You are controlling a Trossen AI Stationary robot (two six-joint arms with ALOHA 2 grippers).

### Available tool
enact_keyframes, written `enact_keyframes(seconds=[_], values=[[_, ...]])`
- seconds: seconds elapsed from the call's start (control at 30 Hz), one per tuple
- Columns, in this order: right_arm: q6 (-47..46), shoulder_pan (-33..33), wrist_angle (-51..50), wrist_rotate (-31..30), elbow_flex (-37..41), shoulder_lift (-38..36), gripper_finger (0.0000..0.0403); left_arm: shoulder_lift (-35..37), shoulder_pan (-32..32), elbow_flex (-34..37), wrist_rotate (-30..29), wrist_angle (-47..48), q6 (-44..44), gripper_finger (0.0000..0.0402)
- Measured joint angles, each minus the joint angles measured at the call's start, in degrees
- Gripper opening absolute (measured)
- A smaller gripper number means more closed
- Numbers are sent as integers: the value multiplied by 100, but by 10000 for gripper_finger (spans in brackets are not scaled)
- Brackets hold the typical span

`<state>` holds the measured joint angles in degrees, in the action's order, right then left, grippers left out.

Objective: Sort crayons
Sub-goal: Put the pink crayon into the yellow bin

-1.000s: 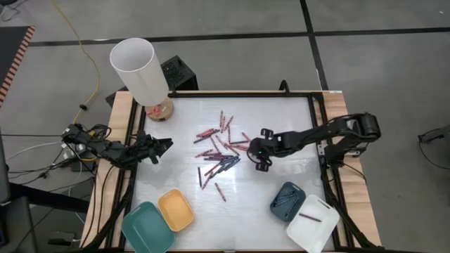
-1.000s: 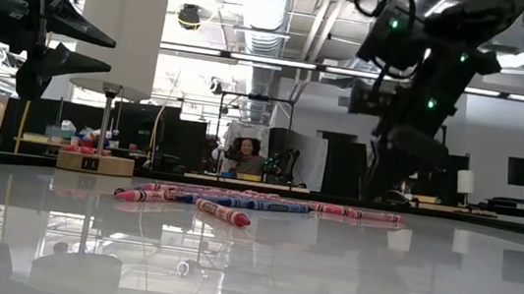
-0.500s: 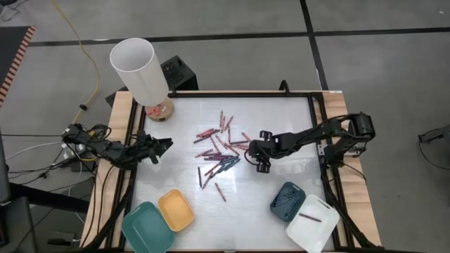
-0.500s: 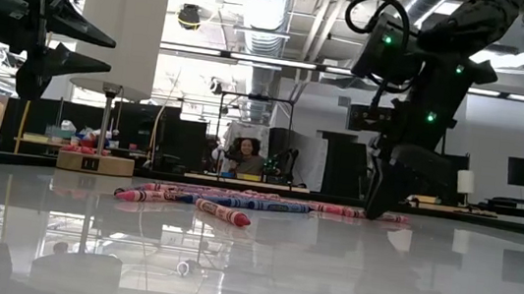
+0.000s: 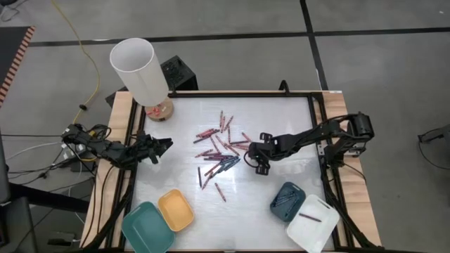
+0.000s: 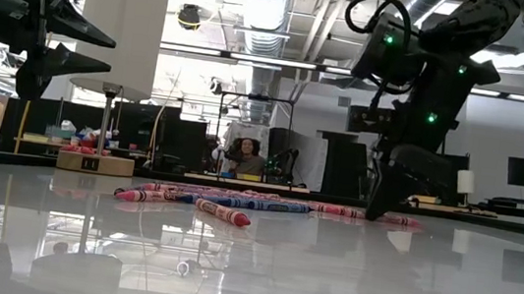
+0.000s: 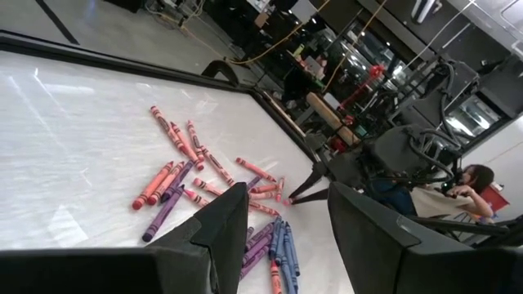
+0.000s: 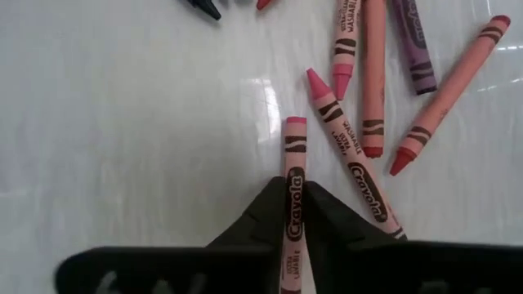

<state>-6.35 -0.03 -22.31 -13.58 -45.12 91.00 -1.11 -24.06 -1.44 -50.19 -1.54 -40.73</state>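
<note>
Sorting is at an early stage. Most crayons (image 5: 219, 149) lie loose in a scatter at the middle of the table (image 5: 281, 116): reds, pinks, purples and dark blues mixed together.

Trays: the dark-blue tray (image 5: 287, 199) at the near right holds a few dark crayons; the white tray (image 5: 313, 222) beside it holds one dark reddish stick. The yellow tray (image 5: 176, 209) and teal tray (image 5: 148, 228) at the near left show nothing inside, as far as the high view tells.

Right gripper (image 8: 296, 214): down at table level on the right edge of the scatter, its fingers pinching a pink crayon (image 8: 294, 175) that lies flat on the surface. Lift not yet made. Other pink and purple crayons lie just beside it, apart from the fingers.

Left gripper (image 5: 160, 147): waiting at the left edge of the table, above the surface, fingers spread, holding nothing.

Judgement: nearly all sorting remains; the held crayon needs a tray next.
</note>
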Motion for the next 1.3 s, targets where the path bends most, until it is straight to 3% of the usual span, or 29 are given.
enact_keyframes(seconds=[0.17, 0.8, 1.3], values=[[-313, 110, -40, -31, -14, 0, 7, 1, 0, 0, 0, -2, 1, 160], [-627, 1048, 8, -433, -1463, 33, 2, 1, -1, -1, 4, 0, -24, 160], [-263, 1683, 3237, -617, -1740, 24, 2, 0, -1, 0, 7, -2, -55, 160]])
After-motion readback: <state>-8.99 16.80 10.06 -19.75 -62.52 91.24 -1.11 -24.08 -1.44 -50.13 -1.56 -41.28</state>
